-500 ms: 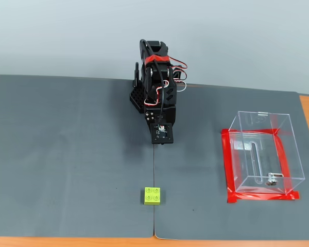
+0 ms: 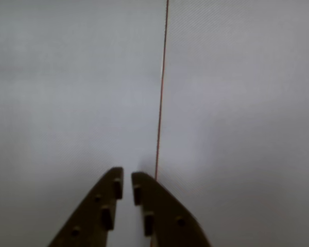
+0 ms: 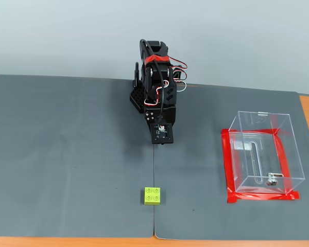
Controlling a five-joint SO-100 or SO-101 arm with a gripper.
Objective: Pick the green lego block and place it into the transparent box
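- Small lime-green square lego block with four round studs [image 3: 153,195] sitting flat on the dark grey mat-covered worktop [image 3: 67,154], near front edge in the fixed view, on the mat seam [image 3: 153,170].
- Probably light, rigid, hard plastic; smooth sides maybe a bit slippery; not fragile. Best taken across two opposite flat side walls, low enough to clear the studs.
- Not visible in the wrist view; only grey mat and the thin seam line [image 2: 161,87] there.
- Well apart from the black two-finger gripper [image 2: 126,177]; block lies ahead of it along the seam, toward the camera in the fixed view, untouched.
- Gripper nearly closed, narrow gap between the jaws, nothing held; folded black arm with red tape and wires [image 3: 157,77] at the back of the mat.
- Clear thin-walled rectangular plastic box with red tape round its base [image 3: 262,154] off to the right in the fixed view, empty, well apart from the block and arm.
- Pick not yet begun.
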